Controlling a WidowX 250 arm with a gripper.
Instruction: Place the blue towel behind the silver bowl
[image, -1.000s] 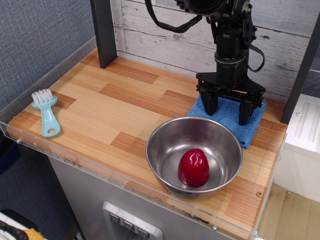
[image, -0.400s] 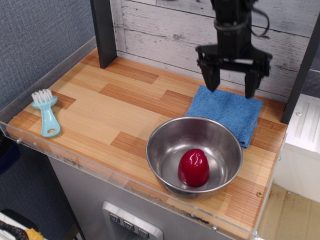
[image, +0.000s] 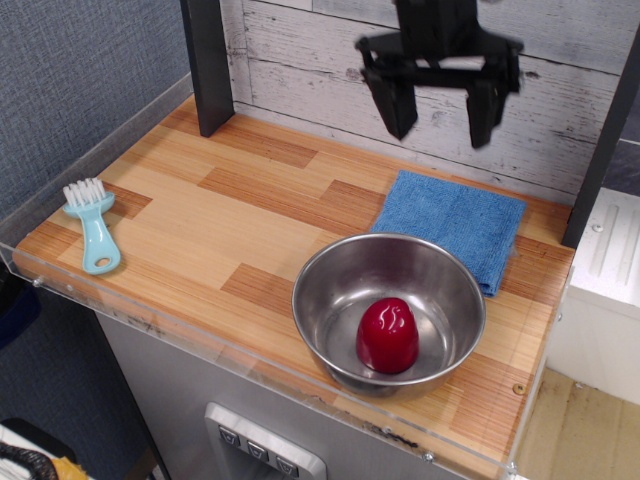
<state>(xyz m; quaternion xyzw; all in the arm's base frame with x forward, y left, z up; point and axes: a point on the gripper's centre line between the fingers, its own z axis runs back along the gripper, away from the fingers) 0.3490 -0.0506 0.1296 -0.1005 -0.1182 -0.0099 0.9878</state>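
Note:
The blue towel (image: 455, 226) lies flat on the wooden table at the back right, just behind the silver bowl (image: 389, 310) and touching its far rim. The bowl stands near the front edge and holds a red egg-shaped object (image: 387, 335). My gripper (image: 440, 118) is open and empty, raised high above the table, over the back edge and to the upper left of the towel, in front of the plank wall.
A light-blue brush with white bristles (image: 92, 226) lies at the table's left edge. A dark post (image: 207, 65) stands at the back left. A clear acrylic lip (image: 260, 372) runs along the front edge. A white appliance (image: 605, 290) sits to the right.
My gripper, open around the towel a second ago, has lifted straight off it and risen up and slightly left. The towel stays flat behind the bowl.

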